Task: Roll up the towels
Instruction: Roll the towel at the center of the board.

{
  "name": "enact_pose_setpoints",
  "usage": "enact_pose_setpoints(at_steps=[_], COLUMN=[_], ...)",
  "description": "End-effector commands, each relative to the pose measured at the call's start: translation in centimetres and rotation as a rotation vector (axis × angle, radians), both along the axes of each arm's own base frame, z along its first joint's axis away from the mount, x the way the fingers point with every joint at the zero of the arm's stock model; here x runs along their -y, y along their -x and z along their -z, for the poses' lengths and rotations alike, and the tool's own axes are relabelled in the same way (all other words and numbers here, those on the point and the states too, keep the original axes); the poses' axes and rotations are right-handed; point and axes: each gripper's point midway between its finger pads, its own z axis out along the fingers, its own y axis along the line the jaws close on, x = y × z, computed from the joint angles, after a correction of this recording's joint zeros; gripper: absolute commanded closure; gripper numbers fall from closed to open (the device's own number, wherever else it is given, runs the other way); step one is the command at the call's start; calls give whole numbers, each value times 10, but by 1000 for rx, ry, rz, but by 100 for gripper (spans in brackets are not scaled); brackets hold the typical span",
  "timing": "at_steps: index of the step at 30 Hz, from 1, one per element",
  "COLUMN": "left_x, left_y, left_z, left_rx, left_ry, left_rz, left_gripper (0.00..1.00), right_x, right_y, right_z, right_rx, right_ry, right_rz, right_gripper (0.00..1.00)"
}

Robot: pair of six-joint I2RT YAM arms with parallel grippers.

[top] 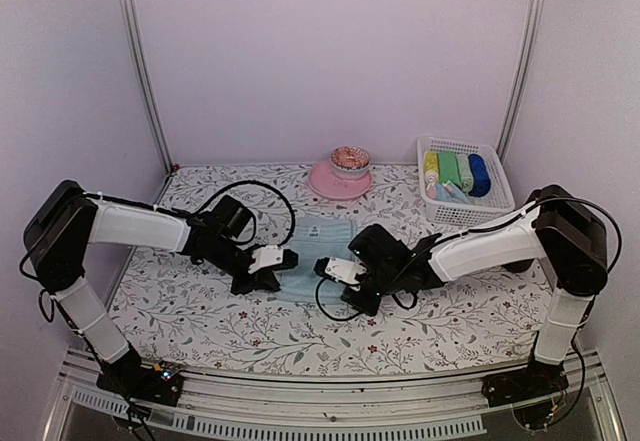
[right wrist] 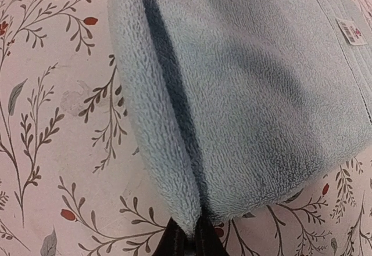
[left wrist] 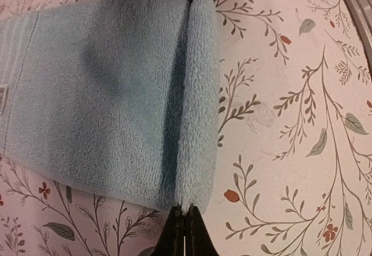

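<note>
A pale blue towel (top: 318, 253) lies flat in the middle of the floral table, its near edge lifted into a ridge. My left gripper (top: 283, 268) is shut on the left end of that edge; in the left wrist view the gripper (left wrist: 186, 216) pinches the raised fold (left wrist: 197, 105). My right gripper (top: 326, 271) is shut on the right end; in the right wrist view the gripper (right wrist: 189, 234) pinches the fold (right wrist: 152, 116). The rest of the towel (right wrist: 261, 82) lies flat beyond, with a small label (right wrist: 350, 31) at its far end.
A white basket (top: 500, 208) at the back right holds several rolled towels in yellow, green and blue. A pink plate (top: 325, 183) with a small patterned bowl (top: 350, 160) stands at the back centre. Cables loop from both wrists over the table.
</note>
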Motion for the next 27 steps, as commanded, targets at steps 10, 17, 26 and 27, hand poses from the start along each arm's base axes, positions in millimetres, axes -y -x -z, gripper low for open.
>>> enact_pose_setpoints(at_steps=[10, 17, 26, 27], left_x=[-8, -7, -8, -8], left_y=[-27, -37, -42, -43], left_z=[6, 5, 15, 15], left_rx=[23, 39, 24, 23], left_ry=[-18, -18, -48, -50], left_rz=[-99, -134, -161, -166], left_gripper=[100, 100, 100, 100], right_x=[-1, -1, -1, -3], right_y=[-14, -22, -17, -13], right_z=[-13, -20, -82, -86], right_rx=[-16, 24, 151, 150], right_ry=[-51, -65, -250, -272], right_rz=[41, 73, 24, 4], right_gripper=[82, 65, 50, 50])
